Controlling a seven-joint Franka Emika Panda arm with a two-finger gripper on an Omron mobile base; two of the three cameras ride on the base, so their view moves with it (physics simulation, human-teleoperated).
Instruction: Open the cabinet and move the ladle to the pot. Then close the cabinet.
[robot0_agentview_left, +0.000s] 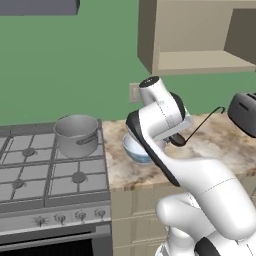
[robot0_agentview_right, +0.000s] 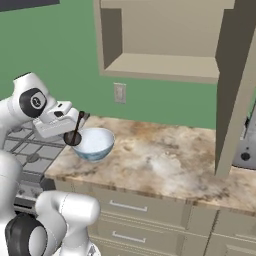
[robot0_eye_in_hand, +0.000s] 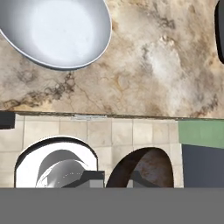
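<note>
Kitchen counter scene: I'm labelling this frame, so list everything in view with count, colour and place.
pot: one, grey metal, on the stove's back right burner.
stove: one, grey, left of the counter.
bowl: one, white and blue, on the counter's left end.
ladle: one, dark, held above the counter.
cabinet: one, tan, on the wall, door open.
toaster: one, dark grey, counter's right end.
wall outlet: one, beige, green wall.
drawers: tan, under the counter.
gripper: one, white, shut on the ladle beside the bowl.
</note>
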